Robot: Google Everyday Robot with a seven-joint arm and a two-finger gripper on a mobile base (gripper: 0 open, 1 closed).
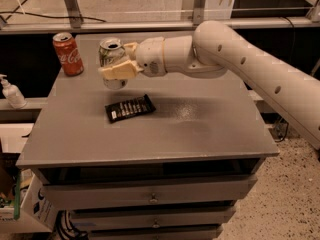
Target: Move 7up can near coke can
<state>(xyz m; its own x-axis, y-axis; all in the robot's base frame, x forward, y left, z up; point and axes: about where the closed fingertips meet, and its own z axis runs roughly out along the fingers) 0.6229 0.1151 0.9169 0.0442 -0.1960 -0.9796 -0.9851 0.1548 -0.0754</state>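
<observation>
**7up can gripped in the claw, right of the coke can**

The claw is clenched on the 7up can, over the rear left part of the grey worktop; one cream finger crosses the front of the can below its middle, and the other shows behind the can's right shoulder; the can stands upright in the grip, its silver top and opened tab in view above the fingers, its rounded base showing below them; the base looks to be held clear of the worktop, though the gap itself is hard to make out.

The white arm reaches in from the right edge of the view and runs leftward over the back of the worktop, ending at the wrist just right of the can.

The coke can stands upright at the rear left corner of the worktop, to the left of the 7up can; the two are near each other but apart, with bare grey surface between them.

A flat black packet lies on the worktop just in front of the held can, tilted slightly; a small white pump bottle stands on a lower ledge off the worktop's left side; drawers sit beneath the worktop.
</observation>
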